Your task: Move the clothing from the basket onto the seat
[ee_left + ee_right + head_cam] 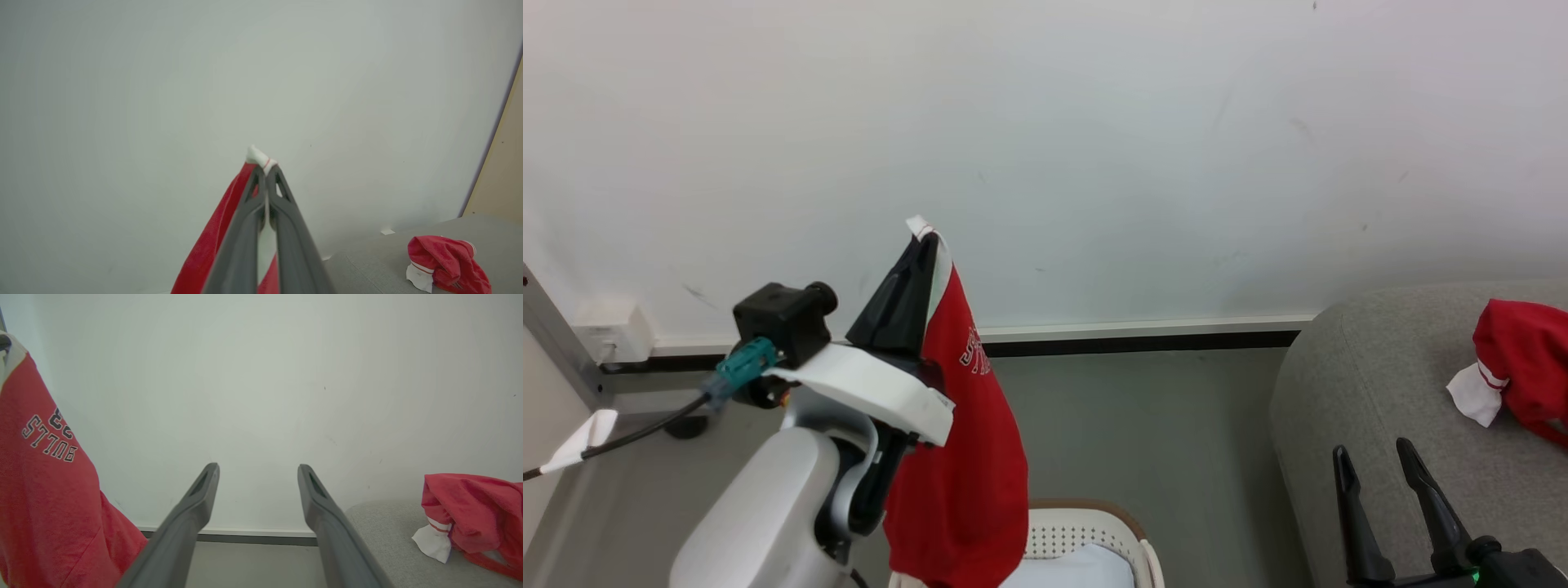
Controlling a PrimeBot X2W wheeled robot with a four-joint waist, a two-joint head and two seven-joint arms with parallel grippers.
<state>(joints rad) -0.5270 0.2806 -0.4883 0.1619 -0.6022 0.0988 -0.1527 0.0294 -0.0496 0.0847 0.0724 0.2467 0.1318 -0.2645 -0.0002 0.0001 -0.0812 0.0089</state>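
Left fingers (241,245) pinch red garment (964,457), hanging lengthwise downward; right fingers (194,506) spread wide.

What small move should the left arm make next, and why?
Probably swing right toward the seat. The left gripper is shut on a garment held high, its hem near the basket. Another garment already lies on the seat, so this one likely goes beside it.

The red garment (964,457) I hold up hides the basket (1086,531)'s left side, and my head view's lower edge cuts both off.
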